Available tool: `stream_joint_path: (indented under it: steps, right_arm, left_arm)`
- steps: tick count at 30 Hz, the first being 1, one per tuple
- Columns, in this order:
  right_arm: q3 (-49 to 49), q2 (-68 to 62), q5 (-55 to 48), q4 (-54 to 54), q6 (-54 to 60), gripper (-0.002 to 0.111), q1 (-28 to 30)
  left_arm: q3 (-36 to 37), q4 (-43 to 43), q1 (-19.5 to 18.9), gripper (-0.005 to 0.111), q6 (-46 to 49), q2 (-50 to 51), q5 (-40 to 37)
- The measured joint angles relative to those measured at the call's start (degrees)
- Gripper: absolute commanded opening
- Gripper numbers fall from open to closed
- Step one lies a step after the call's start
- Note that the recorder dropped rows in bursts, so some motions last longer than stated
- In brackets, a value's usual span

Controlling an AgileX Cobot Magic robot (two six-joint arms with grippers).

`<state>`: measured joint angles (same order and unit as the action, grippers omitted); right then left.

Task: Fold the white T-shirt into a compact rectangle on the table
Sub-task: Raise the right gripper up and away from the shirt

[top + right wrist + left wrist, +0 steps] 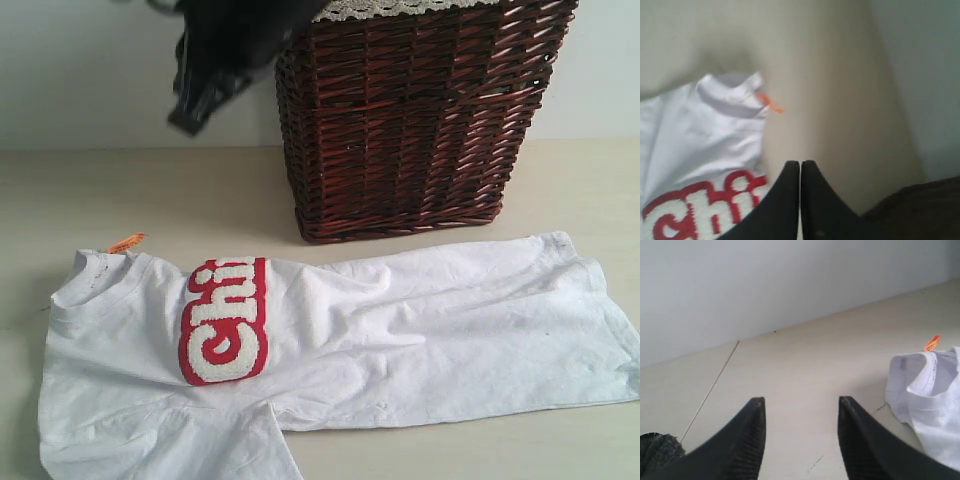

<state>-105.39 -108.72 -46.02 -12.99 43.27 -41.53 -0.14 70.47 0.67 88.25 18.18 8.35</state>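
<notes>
Pincers: right pincer closed, tips touching, no cloth seen between, poised near basket. Left pincer open, empty, above bare surface.

White T-shirt lies long and wrinkled on surface just beside basket. Basket-side edge looks folded over, cutting lettering. Sleeve juts out on far side from basket.

Judgement: early stage. Sleeve fold and crosswise folds left.

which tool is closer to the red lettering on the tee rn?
Right. The right tool, shut, has its tips in the air, well above the red lettering. The left tool stands open over the table, out past the collar of the white T-shirt, lettering out of its view.
</notes>
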Motion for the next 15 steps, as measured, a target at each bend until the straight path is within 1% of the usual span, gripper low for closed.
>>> stream_joint_path:
  steps: [4,8,11,15]
  right_arm:
    - [-0.42,11.12,4.16,6.38,-4.17,0.0,0.23]
    - [-0.55,20.18,12.29,12.62,-11.08,0.0,2.72]
    - [-0.55,25.47,19.0,16.76,-14.71,0.0,6.67]
    - [-0.55,30.87,25.23,18.49,-19.09,0.0,14.72]
  left_arm:
    - [0.0,0.0,0.0,0.045,0.0,0.0,0.0]
    - [0.0,0.0,0.0,0.045,0.0,0.0,0.0]
    - [0.0,0.0,0.0,0.045,0.0,0.0,0.0]
    - [0.0,0.0,0.0,0.045,0.0,0.0,0.0]
